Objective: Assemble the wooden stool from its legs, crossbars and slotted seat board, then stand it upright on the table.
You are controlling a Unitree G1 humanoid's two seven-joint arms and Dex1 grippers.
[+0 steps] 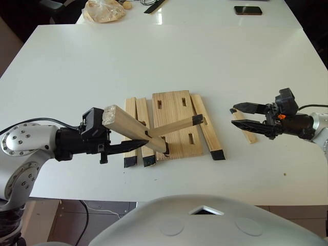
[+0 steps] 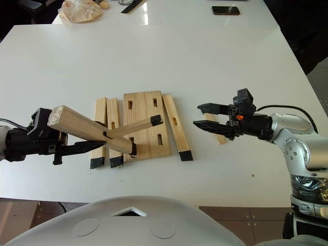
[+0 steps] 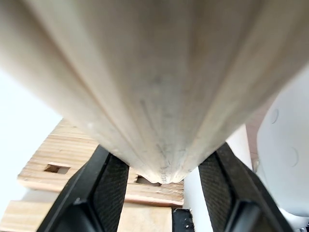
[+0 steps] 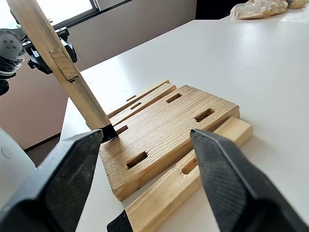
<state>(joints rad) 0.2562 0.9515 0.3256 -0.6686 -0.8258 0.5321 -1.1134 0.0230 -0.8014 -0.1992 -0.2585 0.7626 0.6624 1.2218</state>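
- Leg (image 1: 134, 128) tip at a seat board (image 1: 177, 110) slot, ahead of your left gripper (image 1: 137, 143), clamped on it.
- Right gripper (image 1: 237, 114) spread wide, empty, crossbar (image 1: 248, 134) just below.

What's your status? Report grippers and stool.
Left gripper shut on leg, foot on seat board. Right gripper open near short crossbar. Nothing in the way.

Qty: seat board (image 1: 171, 120) x1, w/ 4 slots (image 1: 183, 101). Legs (image 1: 207, 128) x4: 3 lying flat, 1 leg (image 1: 130, 126) lifted. Crossbars (image 1: 249, 136) x2. My left gripper (image 1: 134, 146) + right gripper (image 1: 236, 114): x2. Far end: bag (image 1: 104, 10) x1, phone (image 1: 248, 9) x1.
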